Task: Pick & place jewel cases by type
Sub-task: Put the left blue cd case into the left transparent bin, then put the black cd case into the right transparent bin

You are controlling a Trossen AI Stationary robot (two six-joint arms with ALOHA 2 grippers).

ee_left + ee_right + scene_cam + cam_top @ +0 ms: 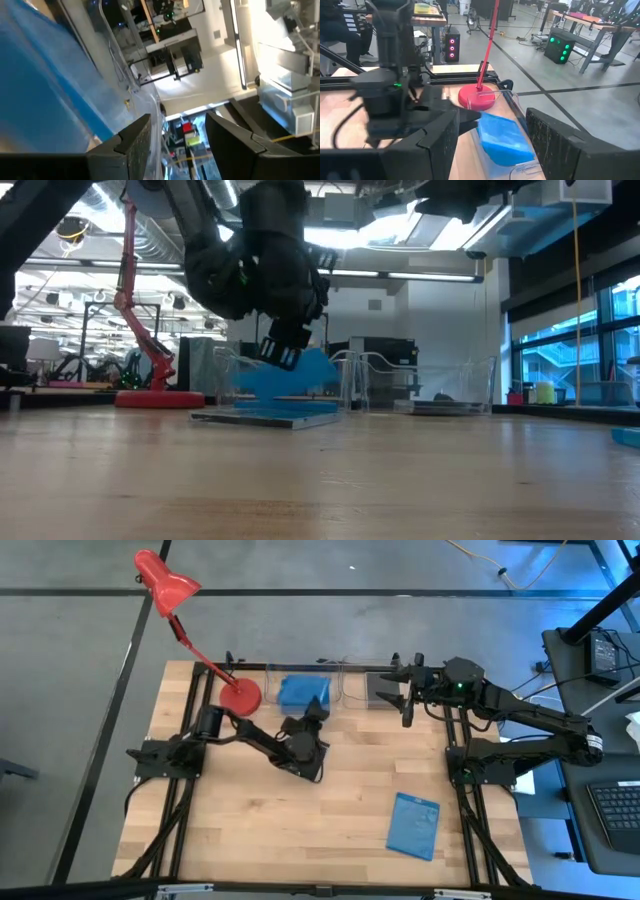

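The left gripper point(314, 712) is held just in front of the left tray point(303, 668), beside the red lamp point(240, 696), its tip at the near edge of the blue cases point(304, 690) lying in that tray. In the left wrist view its fingers point(131, 145) are seen spread apart, with nothing between them; a broad blue surface point(45, 85) fills the space next to them. In the low view the left gripper point(282, 352) hangs above the table point(320, 480), with blue cases point(290, 375) showing just behind and below its fingertips; whether they are touched cannot be told.

The right gripper point(404, 690) is held at the second tray point(372, 675), on the side away from the lamp, high above a grey case point(384, 690) lying there. In the right wrist view its fingers point(555, 140) are seen wide apart and empty, and the blue cases point(504, 139) and the lamp base point(479, 96) are seen beyond them, with the left arm point(390, 95) close by.

One more blue case point(414, 825) lies flat on the table, well apart from the lamp, near the front right corner. In the low view a flat case point(265, 416) is seen resting on the table under the left gripper, in front of the clear trays point(420, 380).
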